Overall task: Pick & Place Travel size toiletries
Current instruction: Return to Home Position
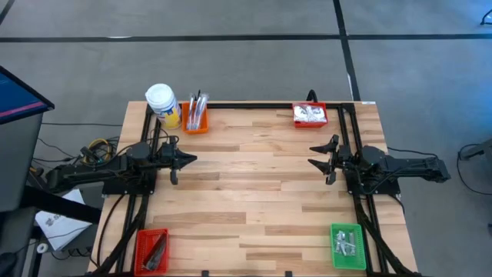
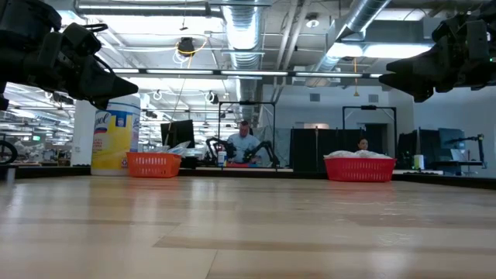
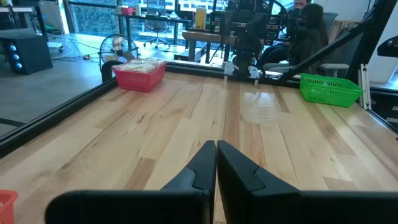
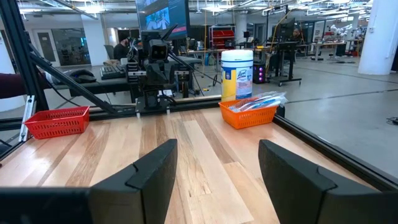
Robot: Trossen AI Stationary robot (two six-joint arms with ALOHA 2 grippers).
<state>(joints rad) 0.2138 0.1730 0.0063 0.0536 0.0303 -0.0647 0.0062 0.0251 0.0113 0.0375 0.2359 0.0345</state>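
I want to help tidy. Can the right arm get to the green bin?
Probably yes. The green bin sits in a table corner on that arm's side. Only bare wood seems to lie between it and the open right gripper, which hangs above the table.

Open-plan robotics lab: exposed ceiling ducts (image 2: 242, 35), strip lights (image 2: 178, 71), monitors (image 2: 180, 132), a person (image 2: 245, 139) beyond the desk (image 2: 248, 225).
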